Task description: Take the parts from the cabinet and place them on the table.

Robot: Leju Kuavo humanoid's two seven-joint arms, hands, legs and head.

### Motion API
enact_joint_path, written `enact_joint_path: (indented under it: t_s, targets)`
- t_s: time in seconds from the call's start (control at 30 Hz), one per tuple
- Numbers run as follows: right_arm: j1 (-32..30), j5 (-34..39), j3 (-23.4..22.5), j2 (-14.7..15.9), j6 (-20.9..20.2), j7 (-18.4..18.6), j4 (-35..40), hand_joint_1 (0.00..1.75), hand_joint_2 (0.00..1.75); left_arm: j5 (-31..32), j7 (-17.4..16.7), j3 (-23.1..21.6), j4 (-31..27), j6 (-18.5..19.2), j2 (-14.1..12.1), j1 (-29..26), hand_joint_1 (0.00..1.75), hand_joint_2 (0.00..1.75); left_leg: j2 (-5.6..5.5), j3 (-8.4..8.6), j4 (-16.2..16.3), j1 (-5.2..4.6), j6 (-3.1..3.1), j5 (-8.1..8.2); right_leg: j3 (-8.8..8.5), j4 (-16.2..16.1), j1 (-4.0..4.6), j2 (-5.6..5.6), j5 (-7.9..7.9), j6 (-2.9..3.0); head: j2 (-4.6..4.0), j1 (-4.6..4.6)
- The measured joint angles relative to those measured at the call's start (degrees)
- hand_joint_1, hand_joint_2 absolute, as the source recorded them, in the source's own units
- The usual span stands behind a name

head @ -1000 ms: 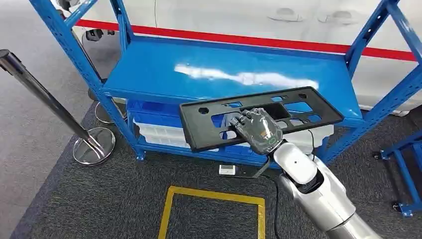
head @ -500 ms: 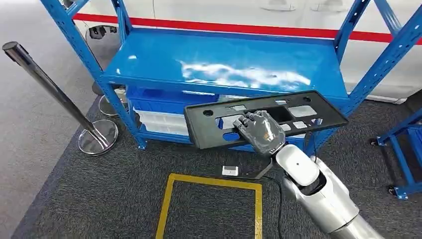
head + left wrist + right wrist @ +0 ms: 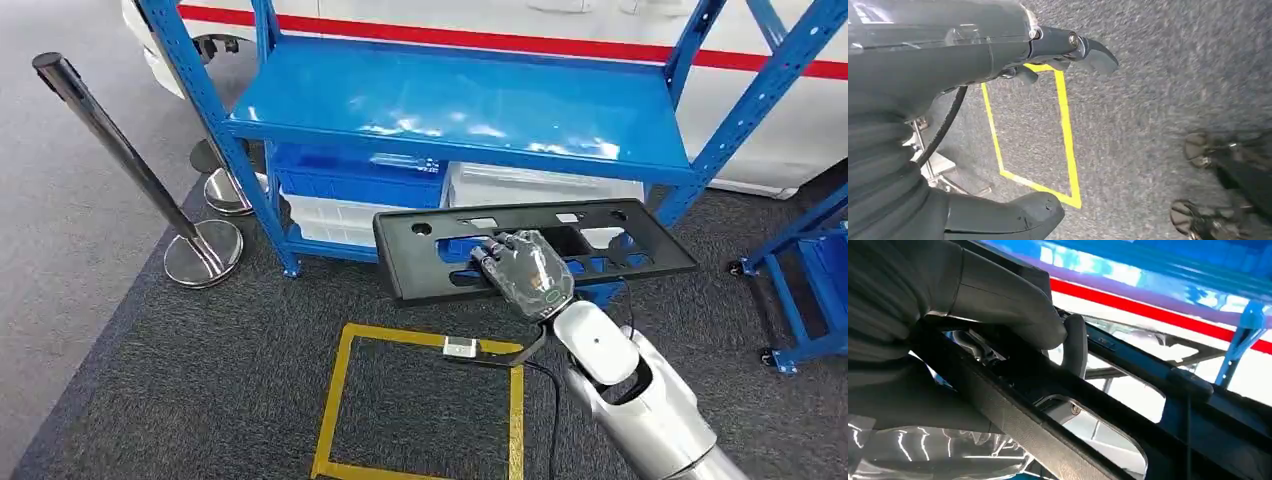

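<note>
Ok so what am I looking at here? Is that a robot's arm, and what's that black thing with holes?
Yes, a walking robot's arm. The big picture comes from a camera high on its body, looking down. Its right hand grips a flat black panel full of cut-outs, a part from the blue shelf rack behind. White and blue bins sit on the rack's lower shelf. On the carpet are a yellow taped square and a shiny metal post. The other two pictures come from cameras at its wrists: one shows the right hand's thumb pressed on the panel, the other the left hand holding nothing above the floor.
</note>
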State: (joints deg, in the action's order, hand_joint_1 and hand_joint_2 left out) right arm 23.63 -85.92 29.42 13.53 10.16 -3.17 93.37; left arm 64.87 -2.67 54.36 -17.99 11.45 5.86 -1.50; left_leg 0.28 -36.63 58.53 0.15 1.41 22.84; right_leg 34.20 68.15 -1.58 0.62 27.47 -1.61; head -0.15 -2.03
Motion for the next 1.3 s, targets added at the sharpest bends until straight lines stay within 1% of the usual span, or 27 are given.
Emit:
enact_joint_path:
  t_s: [0.07,0.2,0.23,0.27,0.33,0.37,0.4,0.43,0.5,0.53,0.57,0.6,0.7,0.73,0.77,0.83,0.87,0.9,0.93,0.97,1.0,1.03,1.07,1.1,1.2,1.23,1.3]
  targets:
    - [-0.03,0.0,-0.24,0.0,0.06,0.11,0.67,1.75,1.75,0.48,0.2,-0.04,-0.09,0.02,-0.02,-0.02,0.0,1.75,0.02,-1.39,1.34,-0.27,-0.65,-0.41,-5.53,-8.41,0.43,-0.08,3.92,0.37,0.0,-0.04]
    - [-1.18,0.0,-1.16,0.0,0.26,0.35,1.09,1.75,1.75,2.75,0.28,-0.37,-0.09,0.28,-0.04,-0.43,0.0,1.75,-0.15,-1.9,0.9,-0.03,-1.99,-2.44,-3.85,-8.79,0.4,0.05,2.32,2.66,0.0,0.0]
    - [-1.51,-0.02,-1.31,0.0,0.33,0.37,1.31,1.75,1.75,3.42,0.33,-0.44,-0.09,0.33,0.0,-0.61,0.0,1.75,-0.22,-2.54,1.9,0.21,-2.37,-0.09,-3.29,-8.74,0.4,0.27,1.58,3.1,0.0,-0.04]
    - [-2.05,0.0,-1.66,0.18,0.37,0.39,1.73,1.75,1.75,4.22,0.55,-0.61,-0.09,0.57,0.0,-0.82,0.0,1.75,-0.19,-3.32,4.63,0.23,-2.68,4.1,-2.38,-8.75,0.38,0.21,0.84,3.48,0.0,0.0]
    - [-3.08,-0.02,-2.6,0.63,0.37,0.39,2.56,1.75,1.75,5.96,0.81,-1.29,-0.09,0.57,0.02,-1.04,0.0,1.75,-0.18,-4.71,12.48,0.42,-3.14,10.64,-0.58,-8.7,0.54,0.23,-0.56,3.67,0.0,-0.02]
    - [-3.5,-0.02,-2.91,0.74,0.37,0.35,2.78,1.75,1.75,6.43,0.9,-1.55,-0.09,0.59,0.02,-1.06,0.0,1.75,-0.19,-4.94,15.8,0.42,-3.22,11.78,0.39,-8.61,0.61,0.23,-1.25,3.68,0.0,-0.02]
    - [-3.86,-0.04,-3.17,0.79,0.37,0.28,2.84,1.75,1.75,6.92,1.03,-1.7,-0.09,0.63,0.02,-1.04,0.0,1.75,-0.19,-4.48,17.57,0.42,-3.22,11.16,1.35,-8.58,0.71,0.22,-1.92,3.66,0.0,-0.02]
    - [-4.21,-0.09,-3.3,0.79,0.37,0.22,2.86,1.75,1.75,7.37,1.27,-1.73,-0.11,0.79,0.05,-1.03,0.0,1.75,-0.19,-2.95,17.18,0.41,-3.04,9.1,2.31,-8.51,0.78,0.22,-2.62,3.64,0.0,-0.02]
    - [-4.93,-0.11,-3.7,0.79,0.35,0.09,3.41,1.75,1.75,8.35,1.33,-1.75,-0.31,0.92,0.05,-1.01,0.0,1.75,-0.26,3.06,10.72,0.29,-2.29,5.15,3.91,-8.41,0.98,0.14,-3.9,3.45,0.0,-0.02]
    - [-4.99,-0.13,-3.87,0.79,0.33,0.04,3.67,1.75,1.75,8.66,1.33,-1.75,-0.44,0.94,0.0,-0.95,0.0,1.75,-0.48,6.98,5.75,-0.03,-1.6,5.59,4.2,-8.37,0.87,0.12,-4.47,3.35,0.0,-0.02]
    - [-5.01,-0.17,-4.11,0.79,0.31,0.02,3.91,1.75,1.75,9.03,1.33,-1.75,-0.59,0.94,0.02,-0.92,0.0,1.75,-0.47,10.41,0.24,-0.31,-1.05,8.02,4.48,-8.4,1.01,0.07,-4.94,2.95,0.0,-0.02]
    - [-4.98,-0.24,-4.29,0.83,0.28,0.02,3.98,1.75,1.75,9.07,1.33,-1.75,-0.63,0.92,0.02,-0.8,0.0,1.75,-0.52,11.61,-2.34,-0.49,-1.21,8.74,4.51,-8.56,0.89,0.21,-5.49,2.6,0.0,-0.02]
    - [-5.23,-0.31,-4.33,0.81,0.26,-0.13,4.15,1.75,1.75,9.14,1.35,-1.75,-0.68,0.85,0.07,-0.96,0.0,1.75,-0.35,10.42,-3.05,-0.61,-0.2,6.33,4.6,-10.14,0.79,0.17,-7.79,1.46,0.0,0.0]
    - [-5.3,-0.31,-4.44,0.81,0.22,-0.18,4.15,1.75,1.75,9.16,1.33,-1.75,-0.7,0.79,0.16,-0.83,0.0,1.75,0.08,10.21,-3.48,-0.25,-0.11,5.26,5.12,-9.55,0.63,-0.04,-6.1,1.3,0.0,-0.02]
    - [-5.19,-0.31,-4.48,0.59,0.17,-0.22,4.18,1.75,1.75,9.22,1.35,-1.75,-0.7,0.79,0.26,-0.79,0.0,1.75,0.08,9.29,-3.56,-0.22,0.49,4.61,5.75,-7.77,0.7,-0.17,-2.81,1.24,0.0,0.0]
    - [-5.24,-0.33,-4.57,0.13,0.17,-0.26,4.18,1.75,1.75,9.33,1.35,-1.75,-0.74,0.79,0.31,-0.75,0.0,1.75,0.29,7.37,-3.26,-0.29,0.74,3.25,7.46,0.27,0.64,-0.27,4.42,0.96,0.0,0.0]
    - [-5.32,-0.33,-4.57,-0.08,0.17,-0.26,4.17,1.75,1.75,9.44,1.35,-1.75,-0.77,0.76,0.35,-0.76,0.0,1.75,0.33,6.37,-3.08,-0.33,0.73,2.62,8.1,4.26,0.64,-0.28,6.04,0.79,0.0,-0.02]
    - [-5.36,-0.33,-4.57,-0.22,0.15,-0.26,4.18,1.75,1.75,9.46,1.38,-1.75,-0.79,0.79,0.37,-0.75,0.0,1.75,0.36,5.22,-2.71,-0.33,0.63,1.99,8.23,7.19,0.63,-0.28,5.51,0.61,0.0,-0.02]
    - [-5.36,-0.33,-4.57,-0.28,0.17,-0.28,4.18,1.75,1.75,9.46,1.38,-1.75,-0.81,0.77,0.4,-0.75,0.0,1.75,0.39,4.08,-2.28,-0.31,0.48,1.51,7.45,7.83,0.56,-0.28,3.45,0.5,0.0,-0.02]
    - [-5.33,-0.33,-4.57,-0.28,0.15,-0.28,4.18,1.75,1.75,9.46,1.38,-1.75,-0.81,0.77,0.46,-0.74,0.0,1.75,0.4,2.91,-1.72,-0.25,0.3,1.1,5.76,6.56,0.43,-0.28,1.06,0.41,0.0,-0.02]
    - [-5.3,-0.33,-4.57,-0.28,0.13,-0.28,4.18,1.75,1.75,9.46,1.35,-1.75,-0.81,0.76,0.55,-0.74,0.0,1.75,0.39,1.7,-0.99,-0.17,0.06,0.77,2.73,3.21,0.25,-0.26,-0.72,0.34,0.0,-0.02]
    - [-5.19,-0.33,-4.57,-0.28,0.04,-0.28,4.17,1.75,1.75,9.46,1.35,-1.75,-0.83,0.76,0.57,-0.67,0.0,1.75,0.36,0.85,-0.1,-0.17,-0.21,0.57,-1.04,-1.45,0.13,-0.23,-0.53,0.34,0.0,-0.02]
    - [-4.95,-0.31,-4.57,-0.28,0.0,-0.31,4.18,1.75,1.75,9.46,1.29,-1.73,-0.92,0.76,0.57,-0.72,0.0,1.75,0.35,-0.07,0.39,-0.4,-0.53,0.46,-3.73,-5.75,0.37,-0.26,2.18,0.44,0.0,0.0]
    - [-4.75,-0.31,-4.59,-0.31,-0.11,-0.44,4.24,1.75,1.75,9.46,1.11,-1.7,-0.92,0.76,0.66,-0.67,0.0,1.75,0.37,-0.44,0.86,-0.44,-0.87,-0.01,-5.3,-9.02,0.65,-0.51,3.86,1.28,0.0,-0.02]
    - [-4.61,-0.2,-4.59,-0.31,-0.33,-0.55,4.11,1.75,1.75,9.42,0.79,-1.57,-0.92,0.92,0.68,-0.61,0.0,1.75,0.31,-1.02,0.54,-0.34,-1.74,-1.55,-4.18,-8.8,0.89,-0.4,2.75,2.14,0.0,-0.02]
    - [-4.58,-0.17,-4.59,-0.31,-0.37,-0.57,4.0,1.75,1.75,9.4,0.7,-1.53,-0.92,0.94,0.68,-0.65,0.0,1.75,0.21,-1.44,0.77,-0.17,-2.12,-1.07,-3.67,-9.1,0.46,-0.1,2.05,2.76,0.0,0.0]
    - [-4.56,-0.13,-4.59,-0.2,-0.57,-0.66,4.0,1.75,1.75,9.35,0.66,-1.51,-0.92,1.42,0.83,-0.69,0.0,1.75,0.13,-2.89,5.09,0.05,-2.86,4.92,-2.5,-9.09,0.47,0.09,1.02,3.49,0.0,-0.02]
